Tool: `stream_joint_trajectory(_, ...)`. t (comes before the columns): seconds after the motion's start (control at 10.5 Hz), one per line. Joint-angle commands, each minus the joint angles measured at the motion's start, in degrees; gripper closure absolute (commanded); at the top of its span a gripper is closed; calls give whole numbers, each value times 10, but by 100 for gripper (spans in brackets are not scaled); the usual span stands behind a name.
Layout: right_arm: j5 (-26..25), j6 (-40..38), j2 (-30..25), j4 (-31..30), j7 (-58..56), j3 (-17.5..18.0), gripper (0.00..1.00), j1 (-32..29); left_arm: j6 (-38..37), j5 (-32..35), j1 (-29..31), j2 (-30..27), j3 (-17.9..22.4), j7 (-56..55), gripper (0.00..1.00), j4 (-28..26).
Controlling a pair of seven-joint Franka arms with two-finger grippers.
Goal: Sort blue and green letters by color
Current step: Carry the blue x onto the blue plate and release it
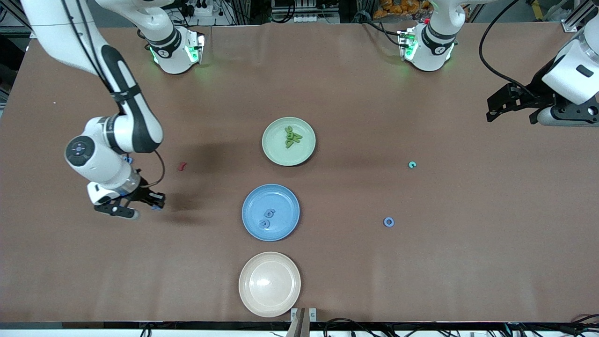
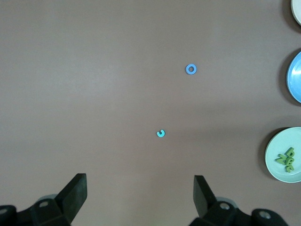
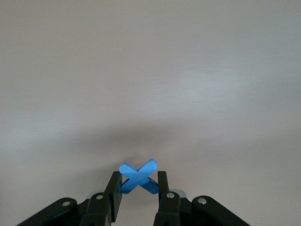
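Observation:
My right gripper (image 1: pixel 157 204) is shut on a blue X-shaped letter (image 3: pixel 138 175), held just above bare table toward the right arm's end. Two blue letters (image 1: pixel 267 218) lie in the blue plate (image 1: pixel 286 206). Several green letters (image 1: pixel 293 136) are piled in the pale green plate (image 1: pixel 280 153). A blue ring letter (image 1: pixel 388 222) and a teal C letter (image 1: pixel 412 164) lie loose on the table toward the left arm's end. Both also show under my left gripper (image 2: pixel 140 188), the ring letter (image 2: pixel 190 69) and the C letter (image 2: pixel 161 133). My left gripper (image 1: pixel 510 116) waits open and empty above that end.
A cream plate (image 1: pixel 269 285) with nothing in it sits nearest the front camera, in line with the other two plates. A small dark red letter (image 1: pixel 181 165) lies on the table near the right arm.

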Motion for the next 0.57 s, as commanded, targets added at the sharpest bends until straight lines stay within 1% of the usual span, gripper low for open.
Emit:
stream_joint_trajectory(0.0, 60, -9, 29, 57, 32, -5, 82, 88, 1, 4, 8, 6, 0, 13, 0, 3)
stream_joint_trajectory(0.1, 64, -9, 39, 74, 33, -13, 82, 116, 1, 4, 8, 6, 1, 14, 0, 2)
stream_joint_trajectory(0.29, 108, -3, 75, 120, 34, -26, 82, 178, 1, 4, 8, 6, 2, 14, 0, 2)
stream_joint_trajectory(0.38, 130, -2, 103, 158, 35, -26, 82, 205, 1, 4, 8, 6, 2, 14, 0, 3)
stream_joint_trajectory(0.48, 146, -1, 132, 196, 38, -36, 82, 234, 2, 4, 8, 7, 2, 14, 0, 2)
